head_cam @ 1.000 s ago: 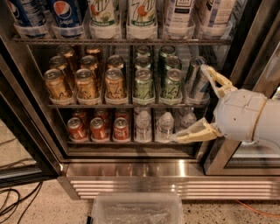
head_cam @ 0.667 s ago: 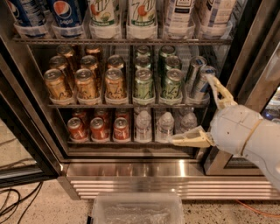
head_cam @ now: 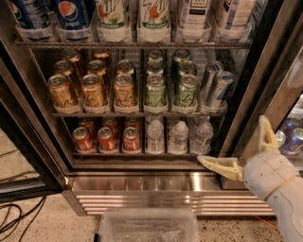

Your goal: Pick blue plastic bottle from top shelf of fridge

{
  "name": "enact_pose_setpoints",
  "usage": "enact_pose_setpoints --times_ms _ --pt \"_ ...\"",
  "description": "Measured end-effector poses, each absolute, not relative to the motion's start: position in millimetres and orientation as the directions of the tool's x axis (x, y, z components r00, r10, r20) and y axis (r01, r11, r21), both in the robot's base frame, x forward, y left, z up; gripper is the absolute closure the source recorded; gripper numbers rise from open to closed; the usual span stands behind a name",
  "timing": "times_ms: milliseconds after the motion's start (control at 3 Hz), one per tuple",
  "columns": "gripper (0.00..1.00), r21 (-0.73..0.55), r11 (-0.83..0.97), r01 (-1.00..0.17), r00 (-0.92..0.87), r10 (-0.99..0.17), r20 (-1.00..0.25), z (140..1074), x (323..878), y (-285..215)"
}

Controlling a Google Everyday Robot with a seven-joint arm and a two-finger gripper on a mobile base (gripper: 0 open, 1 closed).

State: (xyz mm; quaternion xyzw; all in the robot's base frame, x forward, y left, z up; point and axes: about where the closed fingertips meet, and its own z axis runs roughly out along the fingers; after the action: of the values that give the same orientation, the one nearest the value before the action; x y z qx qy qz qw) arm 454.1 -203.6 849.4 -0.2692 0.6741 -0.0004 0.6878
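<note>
- The blue plastic bottle (head_cam: 194, 18), a clear bottle with a white-and-dark label, stands far above the fingers and a little to the left of them. Only its lower part shows, and it sits upright in a clear plastic cup.
- The top shelf (head_cam: 142, 45), a thin metal wire rack, runs under it, well above both fingers. Blue Pepsi bottles (head_cam: 71, 14) and white-green 7UP bottles (head_cam: 154, 14) stand in the same row, further left.
- The fridge (head_cam: 251, 71), a tall dark-framed drinks cooler with a ribbed steel base, has its right frame post just behind the fingers.
- The pale two-finger gripper (head_cam: 231, 139) hangs low at the right, outside the shelves, spread wide and holding nothing. One finger points left at the base edge and the other points up.
- Small clear water bottles (head_cam: 180, 137) stand just above and slightly left of the lower finger's tip.
- Slim silver cans (head_cam: 215, 87), green cans (head_cam: 156, 90) and gold cans (head_cam: 94, 90) stand above and left of the fingers.
- A clear plastic bin (head_cam: 149, 227) lies below and left of them.
</note>
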Motion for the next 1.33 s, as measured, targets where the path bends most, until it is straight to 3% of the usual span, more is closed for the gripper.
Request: enact_pose_setpoints --times_ms 333,667,1333 --pt "0.00 -0.454 0.860 -0.232 0.118 -0.438 -0.891 855 450 -234" --pt "0.00 -0.602 0.766 -0.225 0.296 -0.534 -0.792 902 465 -172" --pt "0.00 -0.616 0.750 -0.241 0.339 -0.530 -0.777 914 467 -148"
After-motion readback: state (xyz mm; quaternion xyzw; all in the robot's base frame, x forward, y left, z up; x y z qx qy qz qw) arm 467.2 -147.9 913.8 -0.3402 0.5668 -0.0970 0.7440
